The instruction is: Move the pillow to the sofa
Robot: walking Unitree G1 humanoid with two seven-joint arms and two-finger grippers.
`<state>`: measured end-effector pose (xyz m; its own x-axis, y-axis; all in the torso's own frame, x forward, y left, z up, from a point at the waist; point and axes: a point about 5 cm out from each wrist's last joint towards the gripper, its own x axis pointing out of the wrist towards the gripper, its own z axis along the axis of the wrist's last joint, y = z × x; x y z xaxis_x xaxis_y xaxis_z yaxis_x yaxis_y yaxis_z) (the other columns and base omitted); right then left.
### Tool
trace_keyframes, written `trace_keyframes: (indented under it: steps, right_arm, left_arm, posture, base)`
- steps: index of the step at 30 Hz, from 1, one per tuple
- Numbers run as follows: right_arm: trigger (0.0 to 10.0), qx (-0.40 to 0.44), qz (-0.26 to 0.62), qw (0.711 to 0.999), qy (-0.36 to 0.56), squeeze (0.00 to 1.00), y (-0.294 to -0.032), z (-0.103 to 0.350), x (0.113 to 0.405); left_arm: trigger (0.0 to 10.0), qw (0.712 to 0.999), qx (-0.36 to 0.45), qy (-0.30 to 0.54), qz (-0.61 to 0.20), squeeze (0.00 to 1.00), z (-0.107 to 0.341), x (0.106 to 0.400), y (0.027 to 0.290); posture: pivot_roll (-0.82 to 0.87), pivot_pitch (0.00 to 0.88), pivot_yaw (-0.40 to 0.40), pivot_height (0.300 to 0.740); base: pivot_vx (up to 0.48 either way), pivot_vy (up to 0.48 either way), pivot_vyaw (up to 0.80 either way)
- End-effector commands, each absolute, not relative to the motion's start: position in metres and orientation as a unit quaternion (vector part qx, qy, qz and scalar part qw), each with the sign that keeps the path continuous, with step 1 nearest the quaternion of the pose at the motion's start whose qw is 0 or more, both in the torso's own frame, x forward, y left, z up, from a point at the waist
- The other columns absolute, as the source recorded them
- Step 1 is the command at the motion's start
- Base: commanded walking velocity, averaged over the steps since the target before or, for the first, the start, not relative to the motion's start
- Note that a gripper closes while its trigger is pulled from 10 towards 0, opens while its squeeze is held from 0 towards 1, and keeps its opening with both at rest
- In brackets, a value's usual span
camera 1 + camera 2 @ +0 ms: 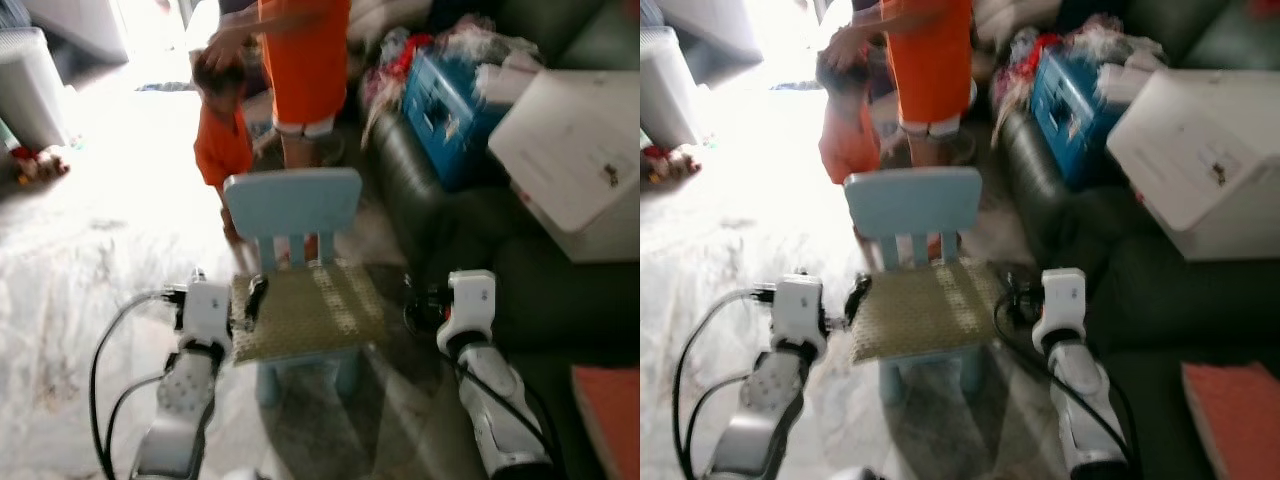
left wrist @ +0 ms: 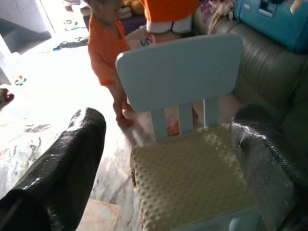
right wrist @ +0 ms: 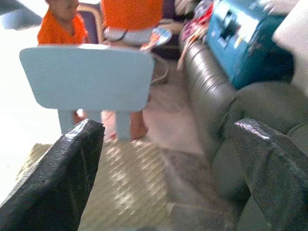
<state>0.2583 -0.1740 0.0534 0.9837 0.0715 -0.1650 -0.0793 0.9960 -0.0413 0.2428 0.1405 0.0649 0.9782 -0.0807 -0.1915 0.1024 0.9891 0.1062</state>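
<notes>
Left gripper (image 2: 168, 159) raised at the left edge of the small blue chair (image 1: 292, 205), black fingers (image 2: 62, 163) spread wide apart, one just left of the seat, the other over its left edge, not closed on anything. Just ahead of that gripper, resting flat on the chair seat: the pillow (image 1: 308, 310), a thin yellowish cushion with a bumpy surface, covering nearly the whole seat. Beyond the chair back, further ahead of the gripper: two people in orange tops (image 1: 300, 60), the smaller one (image 1: 222, 135) standing close against the taller one, on a bright marbled floor (image 1: 90, 260).

Right gripper (image 3: 168, 159) held at the right edge of the same seat, fingers (image 3: 57, 178) likewise spread wide, pillow's right part between and below them, gripping nothing. To the right of this gripper, near it: the dark sofa (image 1: 530, 290). On the sofa further back, a blue case (image 1: 445, 110) with handle, closed, contents not visible; a heap of coloured cloth and clutter (image 1: 400, 50) beside it. Large white box (image 1: 580, 160) on the sofa to the right, lid shut. Orange cushion (image 1: 610, 420) at the near right corner
</notes>
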Motion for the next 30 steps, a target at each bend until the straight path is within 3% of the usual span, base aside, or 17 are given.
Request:
trace_keyframes:
  steps: [1, 12, 30]
  right_arm:
    - [10.0, -0.026, 0.035, 0.996, 0.076, 0.00, -0.1759, 0.0566, 0.2600]
    - [10.0, -0.026, 0.038, 0.996, 0.073, 0.00, -0.1751, 0.0574, 0.2602]
    - [10.0, -0.031, 0.040, 0.996, 0.068, 0.00, -0.1779, 0.0599, 0.2628]
  left_arm:
    - [10.0, 0.993, 0.058, 0.089, -0.054, 0.00, 0.0676, 0.2442, 0.1379]
    - [10.0, 0.992, 0.059, 0.090, -0.060, 0.00, 0.0677, 0.2440, 0.1393]
    - [10.0, 0.993, 0.054, 0.091, -0.057, 0.00, 0.0674, 0.2449, 0.1391]
  posture:
    - [0.00, 0.000, -0.023, 0.740]
    - [-0.01, 0.000, -0.024, 0.740]
    - [-0.01, 0.000, -0.026, 0.740]
  base:
    - [0.000, 0.000, 0.00]
    - [0.000, 0.000, 0.00]
    - [0.327, 0.000, 0.00]
